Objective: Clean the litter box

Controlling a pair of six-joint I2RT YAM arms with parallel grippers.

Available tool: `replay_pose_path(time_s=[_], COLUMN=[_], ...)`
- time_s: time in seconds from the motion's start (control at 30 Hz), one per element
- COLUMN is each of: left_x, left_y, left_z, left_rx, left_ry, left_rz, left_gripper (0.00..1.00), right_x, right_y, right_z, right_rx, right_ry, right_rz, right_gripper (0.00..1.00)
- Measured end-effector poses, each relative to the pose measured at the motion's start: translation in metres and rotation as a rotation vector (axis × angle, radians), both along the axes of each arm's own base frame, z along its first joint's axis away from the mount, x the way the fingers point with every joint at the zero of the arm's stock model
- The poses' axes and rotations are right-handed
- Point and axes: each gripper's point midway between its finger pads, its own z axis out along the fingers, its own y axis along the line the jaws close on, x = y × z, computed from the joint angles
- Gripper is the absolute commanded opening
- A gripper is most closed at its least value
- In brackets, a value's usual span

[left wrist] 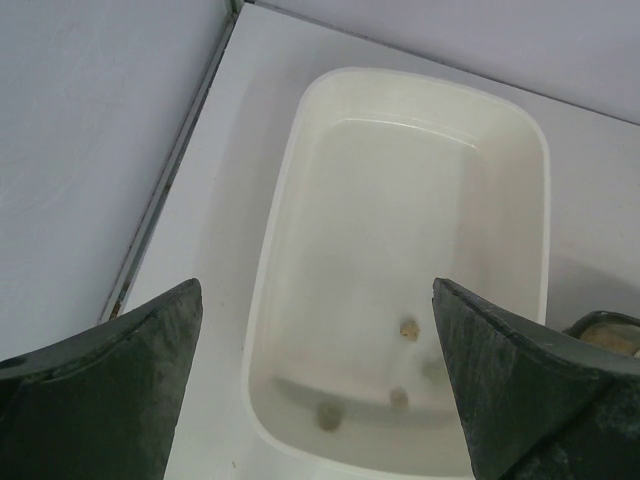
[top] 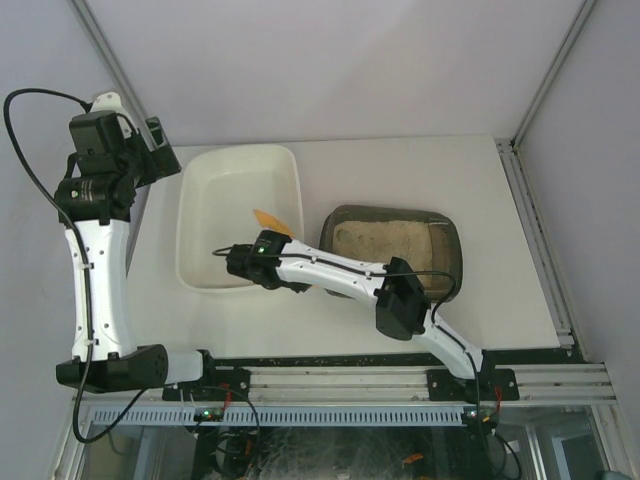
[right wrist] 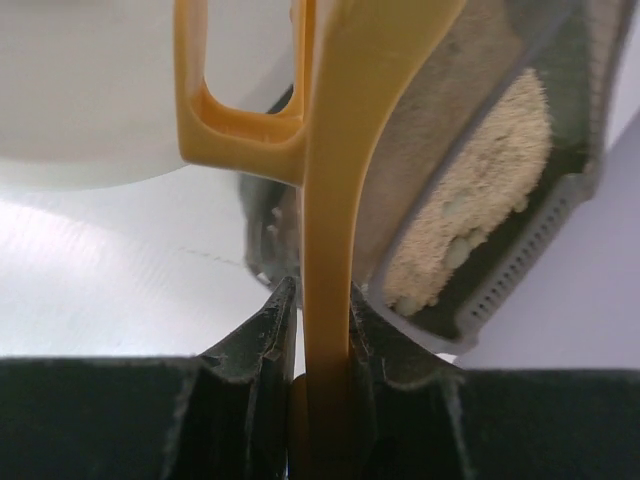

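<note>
1. Desk (top: 400, 170): white, flat, walls close on the left, far and right sides.
2. 2 things lie directly on it.
3. White tub (top: 240, 150): left half of the desk, long side running near to far.
4. Litter box (top: 390, 211): dark brown, just right of the tub, a narrow strip of desk showing between them at the far end.
5. Metal rail (top: 340, 380) runs along the desk's near edge.
</note>
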Motion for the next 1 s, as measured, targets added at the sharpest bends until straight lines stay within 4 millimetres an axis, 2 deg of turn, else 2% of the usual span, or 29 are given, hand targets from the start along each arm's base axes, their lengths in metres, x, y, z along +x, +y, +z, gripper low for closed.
replay_pose_path(time_s=[0.27, 0.33, 0.4, 0.5, 0.57, 0.63, 0.7, 0.77, 0.87, 1.0], left_x=[0.002, 0.003, 0.005, 0.007, 0.012, 0.020, 0.028, 0.036, 0.041, 0.048], left_y=[-0.001, -0.008, -0.024, -0.055, -0.079, -0.101, -0.127, -0.162, -0.209, -0.262], left_z=[-0.012, -0.019, -0.028, -0.041, -0.048, -0.060, -0.080, -0.108, -0.146, -0.182], left_rx=[0.006, -0.004, -0.038, -0.120, -0.172, -0.212, -0.247, -0.279, -0.313, -0.379], left_ry=[0.030, 0.044, 0.063, 0.089, 0.110, 0.148, 0.210, 0.299, 0.415, 0.521], left_rz=[-0.014, -0.062, -0.153, -0.310, -0.410, -0.485, -0.556, -0.629, -0.694, -0.725], left_gripper=[1.00, 1.00, 1.00, 1.00, 1.00, 1.00, 1.00, 1.00, 1.00, 1.00], right_x=[0.017, 0.018, 0.011, -0.006, -0.011, -0.010, -0.014, -0.032, -0.050, -0.053], right_y=[-0.006, -0.008, -0.015, -0.047, -0.081, -0.115, -0.149, -0.171, -0.175, -0.160], right_z=[0.020, 0.025, 0.032, 0.053, 0.072, 0.082, 0.077, 0.057, 0.028, 0.008], right_rx=[-0.030, 0.024, 0.105, 0.287, 0.470, 0.615, 0.680, 0.705, 0.712, 0.765], right_ry=[-0.121, -0.117, -0.092, -0.004, 0.044, 0.057, 0.072, 0.155, 0.310, 0.491], right_rz=[0.014, -0.005, -0.020, -0.084, -0.182, -0.285, -0.391, -0.477, -0.562, -0.635], right_gripper=[0.00, 0.00, 0.00, 0.00, 0.00, 0.00, 0.00, 0.00, 0.00, 0.00])
